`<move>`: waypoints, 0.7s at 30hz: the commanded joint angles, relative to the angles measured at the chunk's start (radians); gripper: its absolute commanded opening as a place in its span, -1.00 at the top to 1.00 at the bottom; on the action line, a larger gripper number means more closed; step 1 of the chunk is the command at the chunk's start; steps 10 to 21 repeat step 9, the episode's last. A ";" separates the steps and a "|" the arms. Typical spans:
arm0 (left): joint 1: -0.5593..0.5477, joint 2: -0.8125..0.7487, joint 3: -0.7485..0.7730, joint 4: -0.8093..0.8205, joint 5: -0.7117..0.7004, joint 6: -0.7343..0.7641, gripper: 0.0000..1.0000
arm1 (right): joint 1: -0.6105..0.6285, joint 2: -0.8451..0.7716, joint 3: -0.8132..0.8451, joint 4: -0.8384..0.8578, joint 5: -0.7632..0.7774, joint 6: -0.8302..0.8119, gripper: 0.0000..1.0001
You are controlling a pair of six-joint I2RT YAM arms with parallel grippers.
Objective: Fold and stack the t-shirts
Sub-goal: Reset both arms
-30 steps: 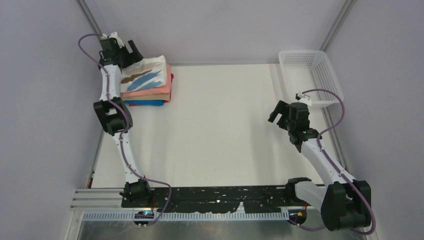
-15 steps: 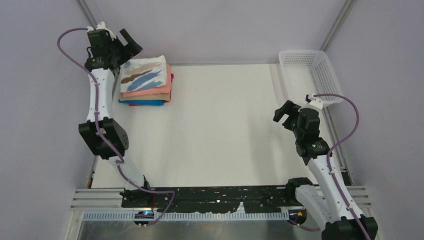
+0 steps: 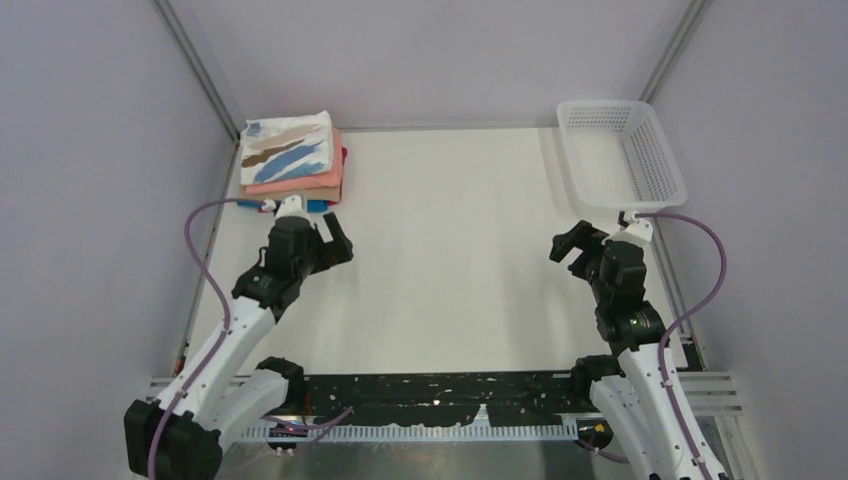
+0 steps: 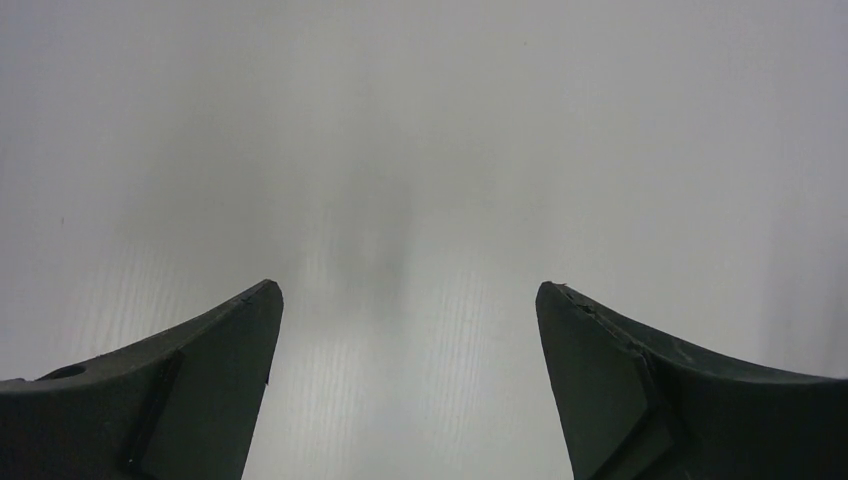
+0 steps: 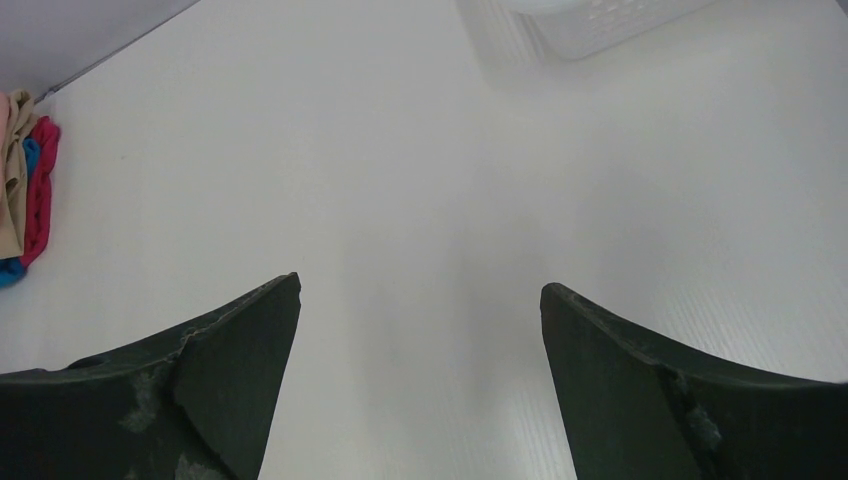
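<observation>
A stack of folded t-shirts (image 3: 292,168) lies at the far left corner of the table. The white shirt with blue and brown brushstrokes (image 3: 285,150) is on top, over salmon-pink, tan, magenta and blue ones. The stack's edge also shows in the right wrist view (image 5: 25,190). My left gripper (image 3: 333,238) is open and empty, just in front of the stack, over bare table (image 4: 410,290). My right gripper (image 3: 570,245) is open and empty at the right side of the table (image 5: 420,285).
A white plastic mesh basket (image 3: 622,150) stands at the far right corner; its rim shows in the right wrist view (image 5: 600,25). Grey walls close in the left, back and right sides. A black rail (image 3: 430,395) runs along the near edge.
My left arm has drawn back from behind the stack at the far left corner toward the near side, and its gripper now sits in front of the stack. My right arm has pulled back slightly toward its base.
</observation>
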 commanded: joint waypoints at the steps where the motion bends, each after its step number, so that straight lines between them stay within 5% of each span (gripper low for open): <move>1: -0.052 -0.200 -0.198 0.103 -0.162 -0.098 -0.99 | -0.002 -0.043 -0.025 0.008 0.077 0.043 -0.90; 6: -0.052 -0.302 -0.226 0.009 -0.284 -0.108 -0.99 | -0.002 -0.086 -0.071 0.047 0.114 0.069 -0.90; 21: -0.052 -0.305 -0.211 0.019 -0.250 -0.090 -0.99 | -0.002 -0.085 -0.069 0.049 0.113 0.070 -0.90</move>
